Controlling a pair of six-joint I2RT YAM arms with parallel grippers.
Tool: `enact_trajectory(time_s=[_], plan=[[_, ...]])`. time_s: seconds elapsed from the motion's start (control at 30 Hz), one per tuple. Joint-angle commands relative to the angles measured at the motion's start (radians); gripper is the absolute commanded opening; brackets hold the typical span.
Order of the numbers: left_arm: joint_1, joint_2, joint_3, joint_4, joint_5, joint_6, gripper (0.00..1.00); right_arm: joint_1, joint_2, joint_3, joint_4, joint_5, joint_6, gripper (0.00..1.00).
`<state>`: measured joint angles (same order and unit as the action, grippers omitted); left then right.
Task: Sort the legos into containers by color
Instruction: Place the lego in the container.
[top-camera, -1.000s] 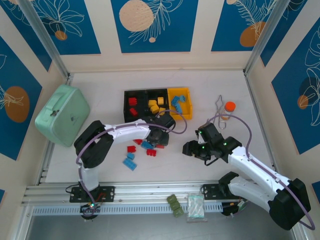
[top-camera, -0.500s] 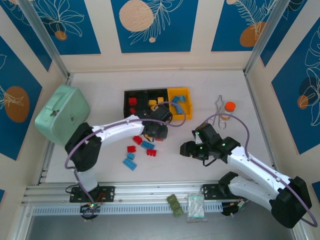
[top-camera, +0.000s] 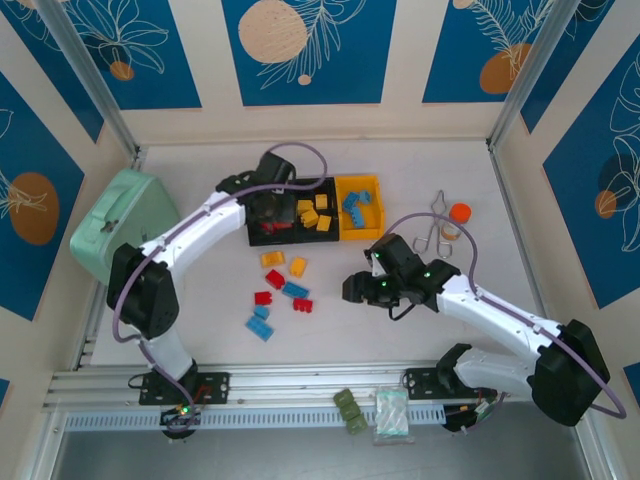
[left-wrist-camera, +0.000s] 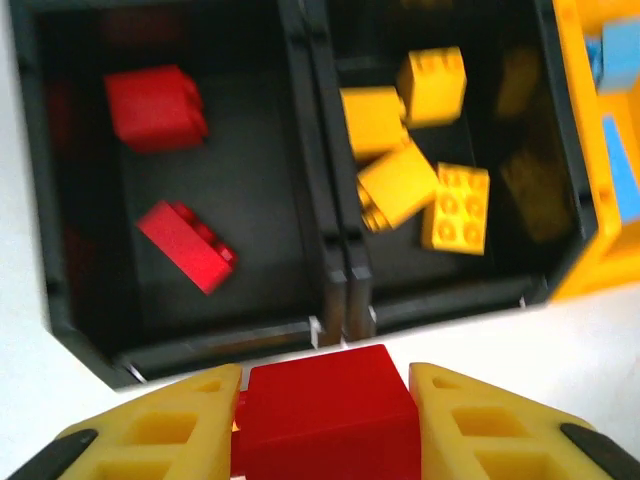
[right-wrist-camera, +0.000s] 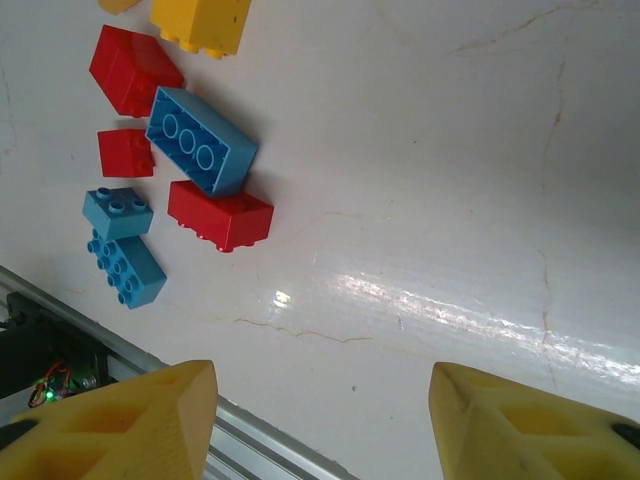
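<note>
While it pinches a red studded plastic brick (left-wrist-camera: 328, 430) at the near wall of the joined black plastic bins (left-wrist-camera: 330, 250), the left gripper (left-wrist-camera: 325, 385) is narrowly open; the right gripper (right-wrist-camera: 320, 385) is spread wide and holds nothing, above the white table (right-wrist-camera: 450, 200) near loose red and blue bricks (right-wrist-camera: 200, 152).

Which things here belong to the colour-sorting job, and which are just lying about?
Job: loose legos; three joined bins; red brick in the left gripper.
Lying about: mint-green case; orange-capped bottle; olive-green block; small packet.
</note>
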<state>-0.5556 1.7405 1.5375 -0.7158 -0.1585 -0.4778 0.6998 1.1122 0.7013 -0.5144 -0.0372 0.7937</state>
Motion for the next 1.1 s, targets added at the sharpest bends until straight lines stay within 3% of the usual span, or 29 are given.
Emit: enact_trajectory(time_s=[0.0, 0.17, 0.43, 0.77, 1.07], plan=[[0.056, 0.075, 0.088, -0.032, -0.013, 0.06, 0.32, 0.013, 0.013, 0.027, 0.021, -0.003, 0.005, 0.59], [0.119, 0.209, 0.22, -0.031, 0.009, 0.075, 0.32, 0.021, 0.029, 0.026, 0.026, 0.001, 0.016, 0.59], [0.143, 0.403, 0.421, -0.05, -0.009, 0.103, 0.32, 0.026, 0.053, 0.034, 0.028, 0.011, 0.023, 0.59], [0.152, 0.503, 0.486, -0.048, -0.019, 0.1, 0.34, 0.033, 0.066, 0.055, 0.003, 0.026, 0.021, 0.58], [0.152, 0.488, 0.493, -0.054, -0.004, 0.102, 0.52, 0.045, 0.067, 0.065, -0.004, 0.037, 0.023, 0.58]])
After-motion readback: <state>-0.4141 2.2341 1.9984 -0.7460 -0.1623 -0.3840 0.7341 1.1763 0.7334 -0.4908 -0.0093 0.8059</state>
